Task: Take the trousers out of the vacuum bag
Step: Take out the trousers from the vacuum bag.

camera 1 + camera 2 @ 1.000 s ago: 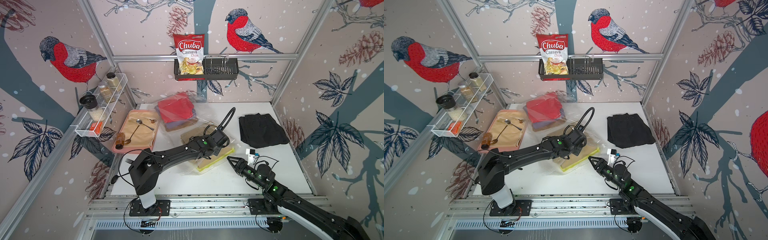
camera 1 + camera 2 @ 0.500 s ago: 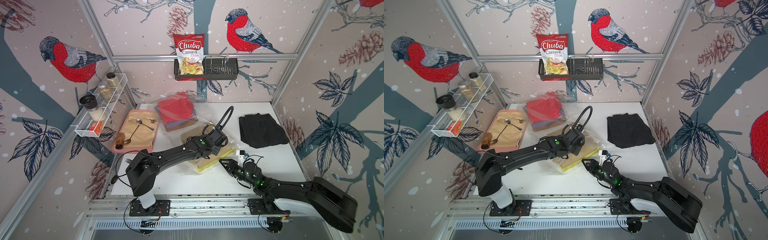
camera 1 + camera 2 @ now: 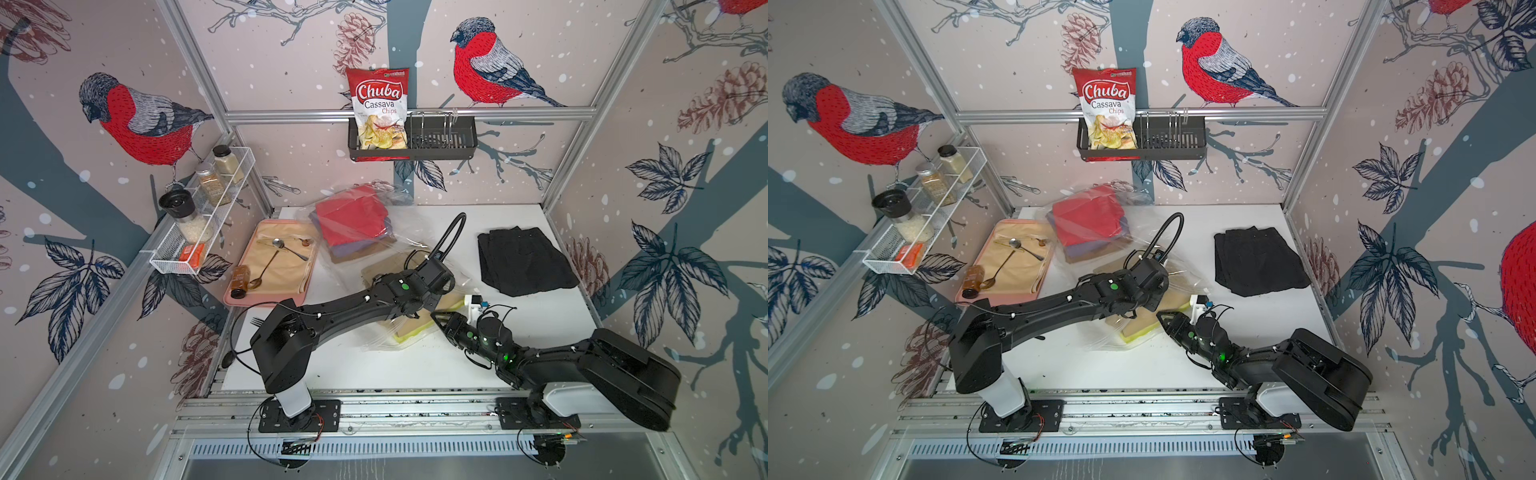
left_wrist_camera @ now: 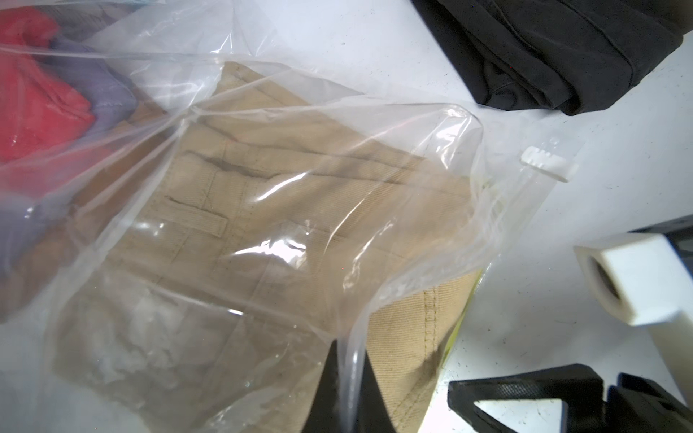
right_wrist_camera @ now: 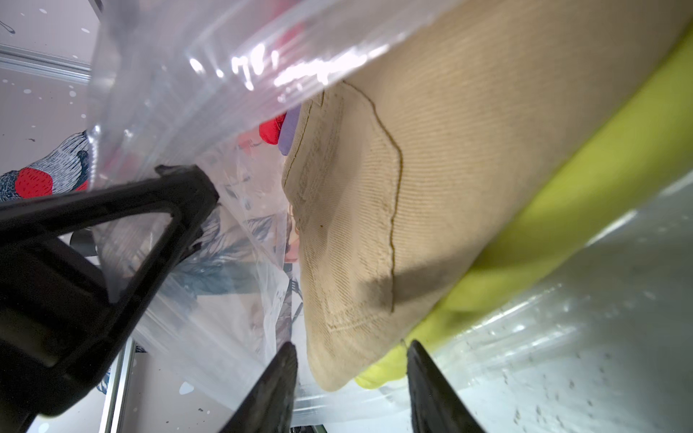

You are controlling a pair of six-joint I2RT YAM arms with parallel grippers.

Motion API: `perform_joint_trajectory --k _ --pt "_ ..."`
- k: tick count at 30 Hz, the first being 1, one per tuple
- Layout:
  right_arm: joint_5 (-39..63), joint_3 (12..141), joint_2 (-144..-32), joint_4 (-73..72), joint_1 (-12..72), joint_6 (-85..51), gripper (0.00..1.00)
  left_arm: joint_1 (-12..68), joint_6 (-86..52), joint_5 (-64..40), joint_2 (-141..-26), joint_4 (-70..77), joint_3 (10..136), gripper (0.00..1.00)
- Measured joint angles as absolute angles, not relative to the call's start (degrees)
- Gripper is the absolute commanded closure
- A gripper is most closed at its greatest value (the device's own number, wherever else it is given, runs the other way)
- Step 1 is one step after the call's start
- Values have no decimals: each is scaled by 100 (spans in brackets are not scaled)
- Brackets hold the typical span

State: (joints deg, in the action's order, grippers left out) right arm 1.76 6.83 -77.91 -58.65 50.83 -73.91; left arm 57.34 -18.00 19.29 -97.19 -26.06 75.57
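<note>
The clear vacuum bag point(image 3: 415, 253) point(image 3: 1142, 253) lies mid-table. At its far end are red trousers point(image 3: 349, 218) over purple ones point(image 3: 353, 249). At its mouth, tan trousers point(image 4: 300, 210) point(image 5: 450, 150) lie on bright yellow ones point(image 5: 581, 187). Black trousers point(image 3: 521, 259) point(image 3: 1256, 259) lie outside the bag at the right. My left gripper point(image 4: 348, 360) is shut on the bag's upper film at the mouth and holds it raised. My right gripper point(image 5: 351, 345) point(image 3: 436, 318) is open, with its jaws on either side of the tan and yellow corner.
A pink tray point(image 3: 232, 297) with a beige mat, spoons and a small bottle lies at the left. A wire shelf point(image 3: 199, 232) of jars hangs on the left wall. The back-wall basket point(image 3: 440, 141) holds a chips packet point(image 3: 378, 108). The bag's white zip slider point(image 4: 549, 168) rests on the table.
My right arm has reached left to the bag's mouth and its jaws have narrowed somewhat. My left gripper has kept its hold on the film.
</note>
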Motion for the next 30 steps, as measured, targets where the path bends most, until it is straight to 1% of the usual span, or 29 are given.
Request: perform_joint_trajectory --k 11,16,21,30 --pt "99 773 -8364 -6228 4998 -7658 51 5734 -1804 1905 -9717 -2569 7491 94" --pt "117 784 -8713 -6630 4899 -7734 49 5734 -1804 1876 -9712 -2554 7472 94" --pt "222 779 -9039 -7133 4786 -7839 49 5734 -1802 1848 -9706 -2552 7459 94" --pt "349 869 -9247 -7454 4648 -7861 49 5723 -1804 1831 -9697 -2552 7452 94"
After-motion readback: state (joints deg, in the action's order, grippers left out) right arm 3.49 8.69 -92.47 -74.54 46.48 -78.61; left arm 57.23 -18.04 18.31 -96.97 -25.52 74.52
